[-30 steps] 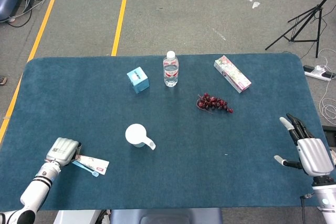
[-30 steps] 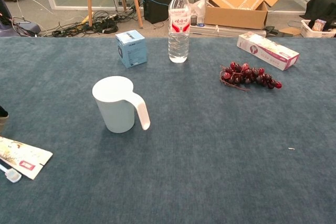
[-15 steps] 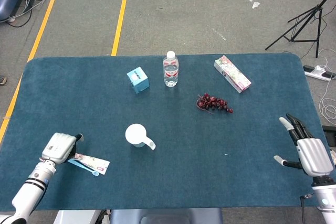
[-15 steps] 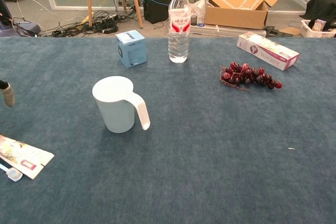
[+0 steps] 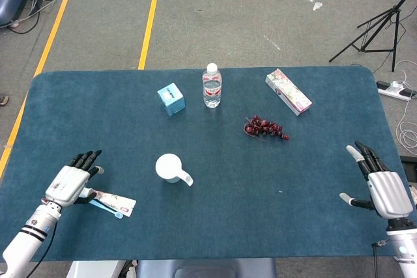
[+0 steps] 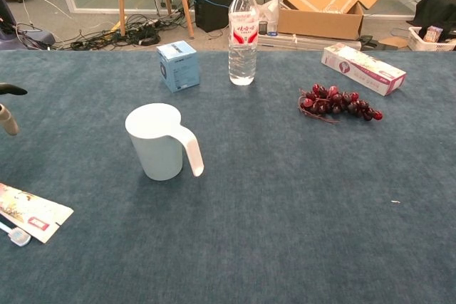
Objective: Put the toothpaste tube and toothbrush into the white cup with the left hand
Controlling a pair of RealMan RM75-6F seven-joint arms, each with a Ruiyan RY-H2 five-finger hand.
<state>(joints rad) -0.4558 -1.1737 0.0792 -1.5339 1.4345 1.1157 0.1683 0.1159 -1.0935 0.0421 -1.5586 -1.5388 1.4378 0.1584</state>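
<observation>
Left hand (image 5: 70, 180) spread wide, empty, beside flat toothpaste tube (image 5: 116, 201); probably light, soft, best pinched mid-body.

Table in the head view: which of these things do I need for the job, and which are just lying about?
Needed:
toothpaste tube
toothbrush
white cup
left hand, open beside the tube

Lying about:
water bottle
blue box
grapes
flowered carton

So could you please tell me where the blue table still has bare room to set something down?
Bare cloth spans between the white plastic cup and open right hand. The back row crowds around the clear water bottle.
</observation>
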